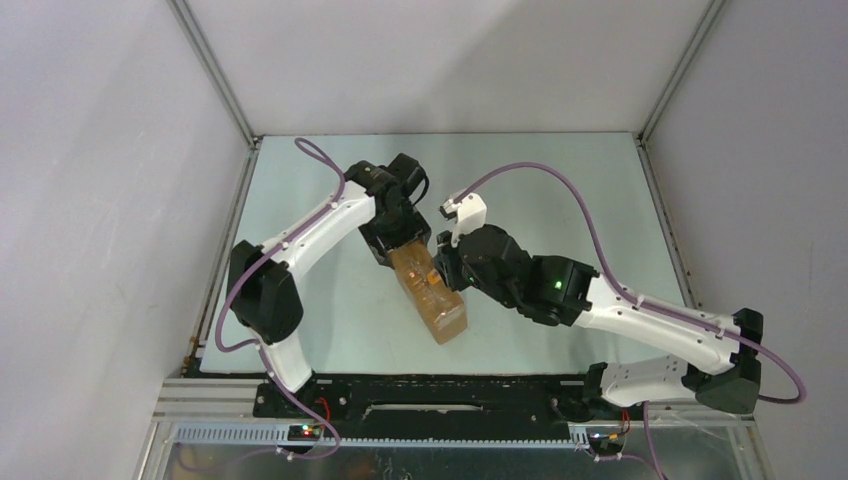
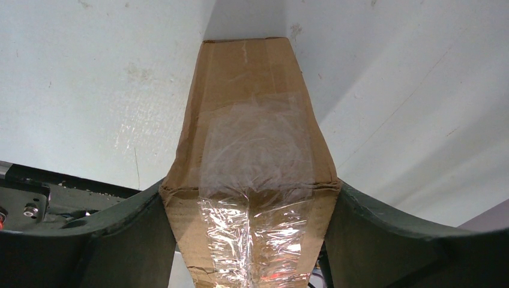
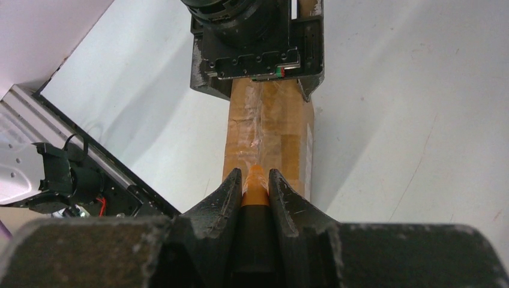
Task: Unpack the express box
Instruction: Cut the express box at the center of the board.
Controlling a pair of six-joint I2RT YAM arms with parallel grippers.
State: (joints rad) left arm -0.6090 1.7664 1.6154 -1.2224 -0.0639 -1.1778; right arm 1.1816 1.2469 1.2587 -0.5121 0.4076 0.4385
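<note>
Pinched tight between the jaws of the right gripper [image 3: 255, 179], a slim orange-and-black utility knife [image 3: 255, 195] is held with its orange tip pointed over the taped top face of the small brown cardboard express box [image 3: 270, 129]. Whether the tip touches the tape cannot be told. At the opposite end of the express box, the left gripper [image 2: 249, 240] is seen with its jaws spread wide and clamped against the two long sides, a crinkled clear tape seam [image 2: 252, 228] running between them. The express box is placed near the middle of the pale worktop [image 1: 560, 190], slantwise between the two grippers. Whether it rests flat there cannot be told.
</note>
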